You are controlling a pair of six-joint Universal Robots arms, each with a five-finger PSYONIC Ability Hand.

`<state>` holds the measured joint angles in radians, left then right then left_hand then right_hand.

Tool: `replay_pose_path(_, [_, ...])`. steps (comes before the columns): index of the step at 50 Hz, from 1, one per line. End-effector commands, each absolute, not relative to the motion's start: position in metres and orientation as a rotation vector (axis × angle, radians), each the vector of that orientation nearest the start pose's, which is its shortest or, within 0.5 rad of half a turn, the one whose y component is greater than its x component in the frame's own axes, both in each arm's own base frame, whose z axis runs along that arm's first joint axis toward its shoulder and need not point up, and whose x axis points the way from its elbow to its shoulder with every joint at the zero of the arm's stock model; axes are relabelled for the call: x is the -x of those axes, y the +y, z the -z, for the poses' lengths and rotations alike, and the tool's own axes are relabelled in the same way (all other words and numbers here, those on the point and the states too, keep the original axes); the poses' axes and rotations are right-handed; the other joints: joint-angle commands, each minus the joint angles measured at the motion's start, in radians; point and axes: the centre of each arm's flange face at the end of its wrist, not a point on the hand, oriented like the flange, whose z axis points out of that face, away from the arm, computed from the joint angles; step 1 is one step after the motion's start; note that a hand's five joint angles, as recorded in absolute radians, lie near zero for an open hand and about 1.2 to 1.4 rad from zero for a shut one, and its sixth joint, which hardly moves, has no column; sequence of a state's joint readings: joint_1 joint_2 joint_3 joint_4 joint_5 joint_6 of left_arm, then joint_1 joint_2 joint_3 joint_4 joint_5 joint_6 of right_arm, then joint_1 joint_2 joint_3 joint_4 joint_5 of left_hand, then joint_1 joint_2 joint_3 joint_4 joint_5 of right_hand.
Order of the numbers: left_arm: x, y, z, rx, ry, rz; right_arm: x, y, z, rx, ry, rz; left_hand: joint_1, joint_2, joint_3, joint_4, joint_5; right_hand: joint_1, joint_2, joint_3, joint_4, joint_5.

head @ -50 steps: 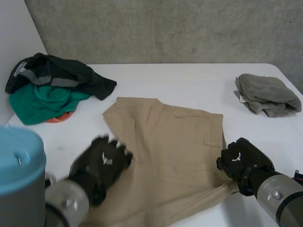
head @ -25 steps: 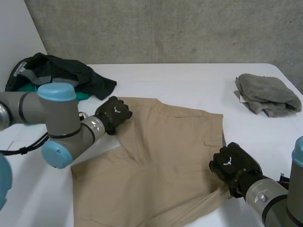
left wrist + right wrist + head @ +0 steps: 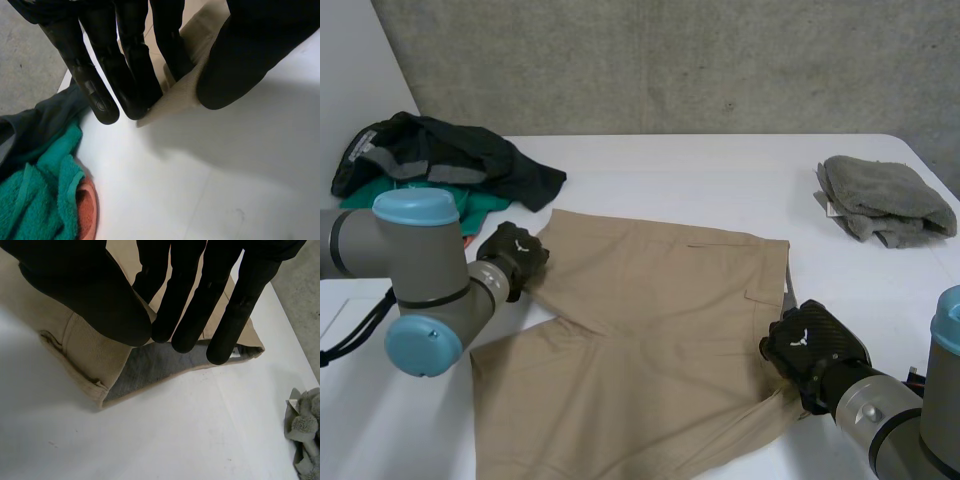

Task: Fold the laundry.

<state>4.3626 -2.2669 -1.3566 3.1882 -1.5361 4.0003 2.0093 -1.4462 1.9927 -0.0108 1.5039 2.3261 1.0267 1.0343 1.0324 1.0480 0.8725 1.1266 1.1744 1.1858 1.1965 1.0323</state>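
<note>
Tan shorts (image 3: 660, 320) lie spread flat on the white table (image 3: 710, 175). My left hand (image 3: 512, 258) is at their far left corner. In the left wrist view its fingers (image 3: 130, 60) and thumb pinch that corner of tan cloth (image 3: 182, 92) just above the table. My right hand (image 3: 812, 350) is at the shorts' right edge, near the front. Seen from the right wrist, the thumb (image 3: 90, 295) and straight fingers grip the tan hem (image 3: 85, 347), lifted so the grey inner lining (image 3: 150, 365) shows.
A heap of dark and green clothes (image 3: 430, 175) lies at the far left, close to my left hand; the green towel (image 3: 40, 170) and an orange piece (image 3: 86, 210) show beside its fingertips. A folded grey towel (image 3: 885, 198) rests at the far right.
My left hand swung from the near left up onto the shorts, then drew their far left corner outward to the left. The cloth now lies flatter. The right hand barely moved.
</note>
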Motion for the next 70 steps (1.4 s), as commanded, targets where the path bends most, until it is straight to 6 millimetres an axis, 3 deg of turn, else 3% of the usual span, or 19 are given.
replay_pose_path(1, [0.256, -0.32, -0.134, -1.355, 2.032, 1.543, -0.229, -0.168, -0.163, 1.676, 2.285, 1.611, -0.214, -0.222, -0.22, -0.236, -0.235, 0.27, 0.222, 0.21, 0.2, 0.189])
replay_pose_path(7, [0.26, -0.316, -0.155, -1.292, 2.044, 1.641, -0.23, -0.168, -0.163, 1.677, 2.282, 1.613, -0.311, -0.319, -0.317, -0.332, -0.331, 0.27, 0.222, 0.21, 0.2, 0.189])
replay_pose_path(15, [0.274, -0.312, -0.167, -1.302, 2.036, 1.732, -0.23, -0.168, -0.163, 1.674, 2.28, 1.624, -0.411, -0.418, -0.417, -0.432, -0.431, 0.27, 0.222, 0.21, 0.2, 0.189])
replay_pose_path(18, [0.281, -0.317, -0.162, -1.336, 2.03, 1.75, -0.23, -0.169, -0.163, 1.67, 2.281, 1.627, -0.434, -0.442, -0.44, -0.456, -0.455, 0.27, 0.222, 0.21, 0.2, 0.189])
replay_pose_path(22, [0.288, -0.322, -0.138, -1.397, 2.071, 1.701, -0.229, -0.171, -0.163, 1.665, 2.29, 1.626, -0.443, -0.451, -0.449, -0.465, -0.464, 0.27, 0.222, 0.21, 0.2, 0.189])
replay_pose_path(28, [0.289, -0.326, -0.131, -1.402, 2.078, 1.696, -0.228, -0.172, -0.163, 1.662, 2.295, 1.627, -0.443, -0.451, -0.449, -0.465, -0.464, 0.27, 0.222, 0.21, 0.2, 0.189])
replay_pose_path(31, [0.286, -0.325, -0.127, -1.407, 2.099, 1.665, -0.228, -0.173, -0.163, 1.661, 2.296, 1.629, -0.227, -0.235, -0.233, -0.248, -0.247, 0.27, 0.222, 0.21, 0.2, 0.189])
replay_pose_path(33, [0.284, -0.322, -0.124, -1.413, 2.128, 1.632, -0.228, -0.173, -0.163, 1.659, 2.297, 1.632, 0.13, 0.122, 0.124, 0.108, 0.109, 0.27, 0.222, 0.21, 0.2, 0.189])
replay_pose_path(36, [0.281, -0.319, -0.126, -1.403, 2.132, 1.616, -0.228, -0.174, -0.164, 1.655, 2.294, 1.635, 0.369, 0.361, 0.363, 0.348, 0.349, 0.27, 0.222, 0.21, 0.2, 0.189])
replay_pose_path(45, [0.265, -0.308, -0.131, -1.367, 2.15, 1.565, -0.23, -0.178, -0.168, 1.645, 2.285, 1.657, 0.37, 0.362, 0.364, 0.348, 0.349, 0.27, 0.222, 0.21, 0.2, 0.189])
replay_pose_path(46, [0.264, -0.307, -0.13, -1.366, 2.154, 1.558, -0.23, -0.178, -0.169, 1.643, 2.28, 1.661, 0.335, 0.328, 0.329, 0.314, 0.315, 0.27, 0.222, 0.21, 0.2, 0.189])
replay_pose_path(47, [0.262, -0.305, -0.13, -1.367, 2.159, 1.551, -0.23, -0.178, -0.169, 1.642, 2.279, 1.663, 0.16, 0.153, 0.155, 0.139, 0.14, 0.27, 0.222, 0.21, 0.2, 0.189])
replay_pose_path(53, [0.262, -0.299, -0.156, -1.339, 2.117, 1.621, -0.236, -0.185, -0.175, 1.576, 2.271, 1.695, -0.281, -0.289, -0.287, -0.302, -0.301, 0.27, 0.222, 0.21, 0.2, 0.189])
replay_pose_path(59, [0.259, -0.279, -0.205, -1.266, 2.067, 1.759, -0.242, -0.204, -0.173, 1.479, 2.299, 1.686, -0.578, -0.586, -0.584, -0.599, -0.598, 0.27, 0.222, 0.21, 0.2, 0.189])
replay_pose_path(63, [0.256, -0.248, -0.233, -1.181, 2.136, 1.856, -0.244, -0.211, -0.162, 1.468, 2.329, 1.644, -0.602, -0.609, -0.608, -0.623, -0.622, 0.27, 0.222, 0.21, 0.2, 0.189])
replay_pose_path(66, [0.247, -0.217, -0.25, -1.064, 2.279, 1.893, -0.245, -0.214, -0.161, 1.461, 2.325, 1.667, -0.605, -0.612, -0.61, -0.626, -0.625, 0.27, 0.222, 0.21, 0.2, 0.189])
replay_pose_path(70, [0.235, -0.187, -0.25, -0.992, 2.452, 1.829, -0.247, -0.219, -0.161, 1.441, 2.294, 1.741, -0.616, -0.624, -0.622, -0.638, -0.637, 0.27, 0.222, 0.21, 0.2, 0.189])
